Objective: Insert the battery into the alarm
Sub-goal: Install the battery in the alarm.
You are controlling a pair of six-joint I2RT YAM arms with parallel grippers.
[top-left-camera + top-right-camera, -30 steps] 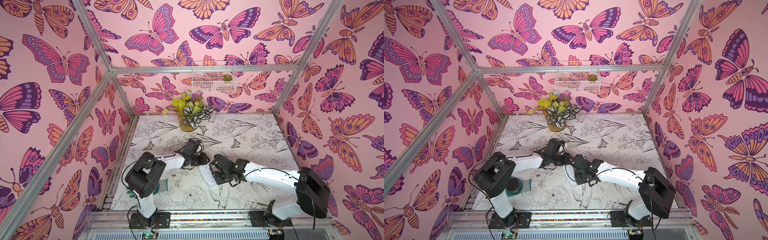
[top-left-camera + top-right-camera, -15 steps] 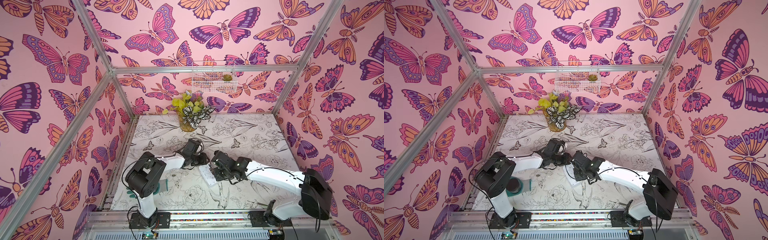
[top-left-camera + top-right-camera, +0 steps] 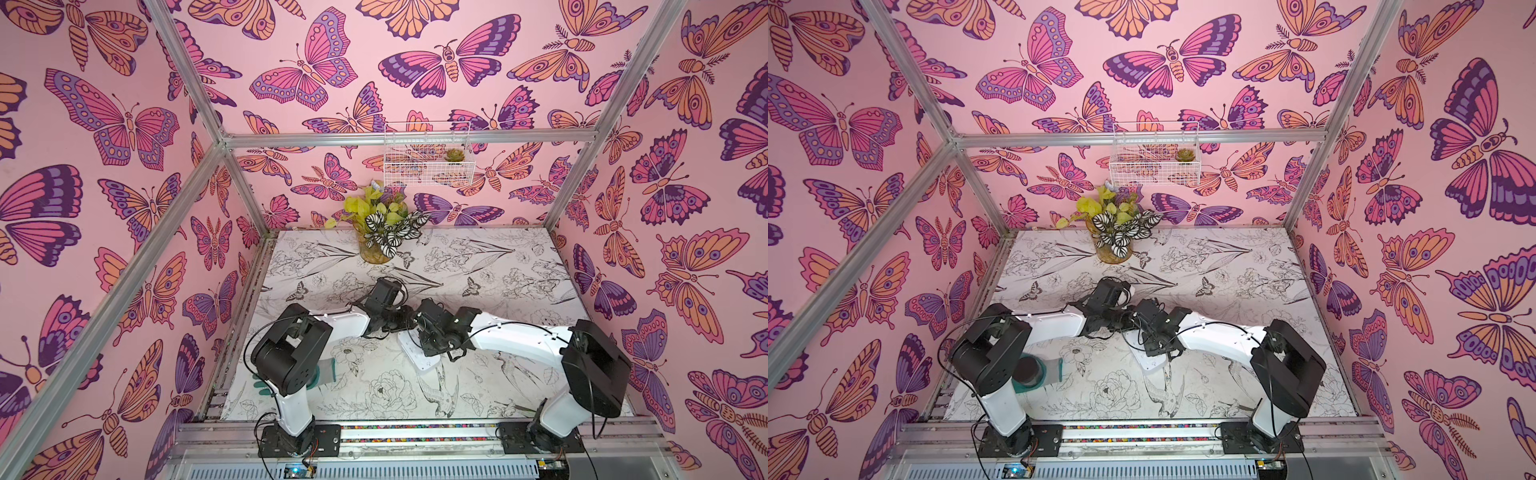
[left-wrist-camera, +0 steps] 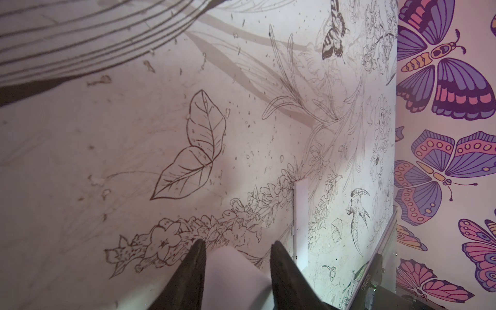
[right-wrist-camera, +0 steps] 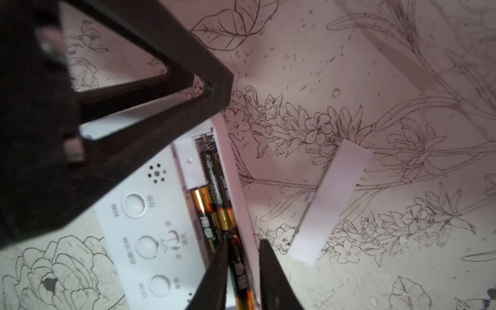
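Lying back-up mid-table [image 3: 478,266]: alarm [image 5: 150,222], white, with round buttons and speaker holes showing and the battery bay open. Battery [image 5: 239,271], black and gold, at one end of the bay, between the right gripper [image 5: 243,245] fingers, which stand slightly apart astride it; a sliver of white casing shows beside one finger. Two further batteries [image 5: 212,174] lying in the bay. Left gripper [image 4: 238,243] fingers clamped on the alarm's rounded white edge. Bay cover [image 5: 330,201], a white strip, flat on the table just beside the alarm. Potted plant [image 3: 380,237] at the table's back.
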